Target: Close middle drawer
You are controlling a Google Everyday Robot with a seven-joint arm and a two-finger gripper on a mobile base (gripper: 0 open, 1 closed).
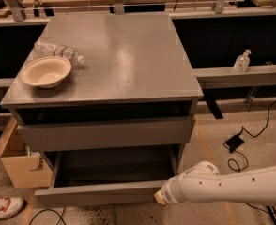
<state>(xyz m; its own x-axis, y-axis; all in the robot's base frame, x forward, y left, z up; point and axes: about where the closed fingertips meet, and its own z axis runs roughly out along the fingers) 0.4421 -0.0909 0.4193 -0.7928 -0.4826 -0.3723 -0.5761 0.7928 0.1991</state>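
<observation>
The grey cabinet (114,55) stands in the middle of the camera view. Its middle drawer (100,193) is pulled out toward me; the inside of this shallow box is bare and its flat front faces the floor edge of the view. The wider top drawer front (105,132) sits above it, almost flush. My white arm comes in from the lower right, and its gripper (162,197) end is against the right part of the middle drawer's front. The fingers show as a small tan tip at the end of the wrist.
A pale bowl (46,71) and a clear plastic bottle (58,50) lie on the cabinet top at the left. A cardboard box (23,170) and a shoe (4,206) are on the floor at the left. A power adapter with cables (234,142) lies on the right.
</observation>
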